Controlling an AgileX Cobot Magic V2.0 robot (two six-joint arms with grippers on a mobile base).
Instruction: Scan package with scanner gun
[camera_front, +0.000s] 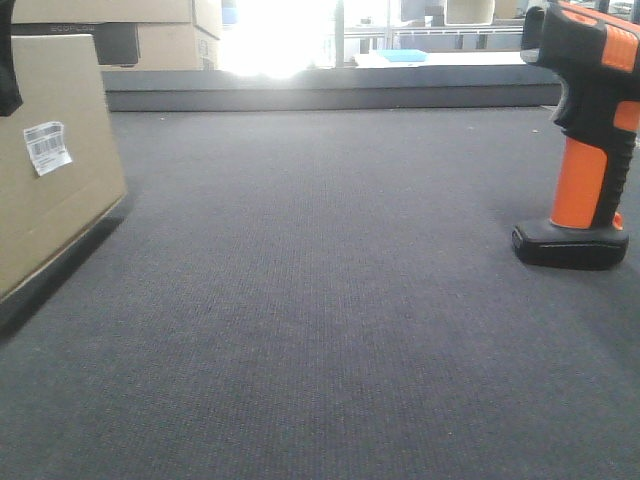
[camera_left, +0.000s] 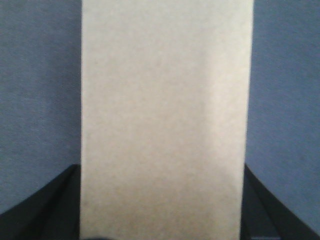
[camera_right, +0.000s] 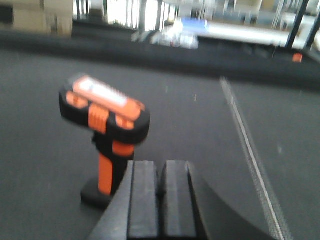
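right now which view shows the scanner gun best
Right wrist view: the whole scanner gun stands there, head to base, though blurred. The front view is sharper but crops it at the frame edge. The left wrist view shows only the package.

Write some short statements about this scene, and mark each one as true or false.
1. The scanner gun stands upright on its flat base. True.
2. The right gripper holds the scanner gun. False: it is shut and empty, and the scanner gun stands beside it.
3. The package sits between the fingers of the left gripper. True.
4. The package carries no label. False: a white barcode label shows on its side.
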